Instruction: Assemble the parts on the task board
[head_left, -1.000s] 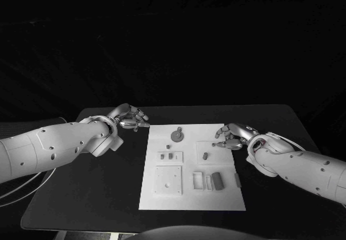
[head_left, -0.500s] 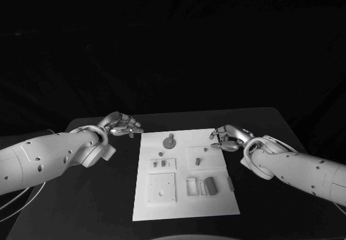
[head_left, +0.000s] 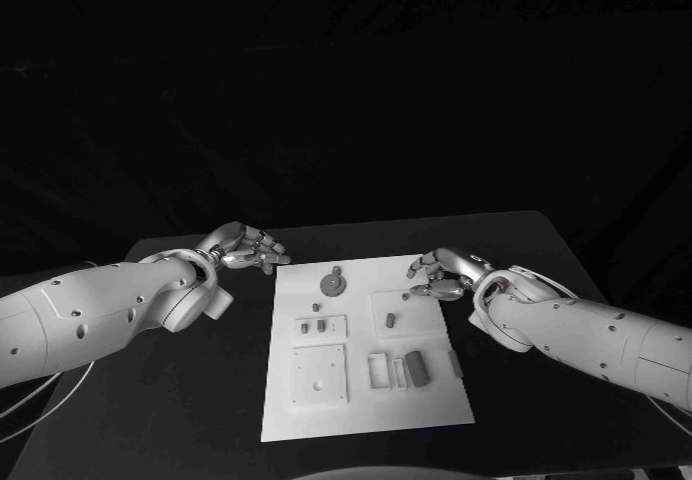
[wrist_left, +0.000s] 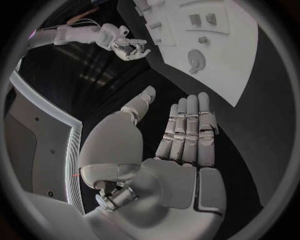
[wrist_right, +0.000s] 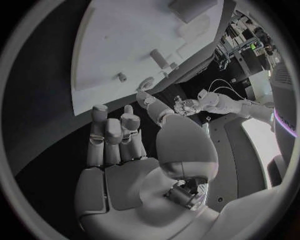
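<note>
The white task board (head_left: 364, 418) lies in the middle of the black table, also seen as the task board (wrist_left: 232, 65) and the task board (wrist_right: 115, 40). On it lie grey parts: a round disc (head_left: 333, 285), a short peg (head_left: 389, 321), a dark block (head_left: 418, 367) and a slim bar (head_left: 456, 364). My left hand (head_left: 245, 249) hovers off the board's far left corner, fingers straight and apart from the thumb, palm empty (wrist_left: 184, 145). My right hand (head_left: 440, 275) hangs over the board's far right corner, fingers loosely bent, holding nothing (wrist_right: 122, 150).
A square plate (head_left: 320, 375) and a small recessed block with two pieces (head_left: 322, 325) sit on the board's left half. A frame-like piece (head_left: 378, 370) lies beside the dark block. Bare black table (head_left: 188, 400) surrounds the board on all sides.
The whole picture has shifted, so the camera moved. Both hands keep about the same places beside the board's far corners, and the parts lie as before.
</note>
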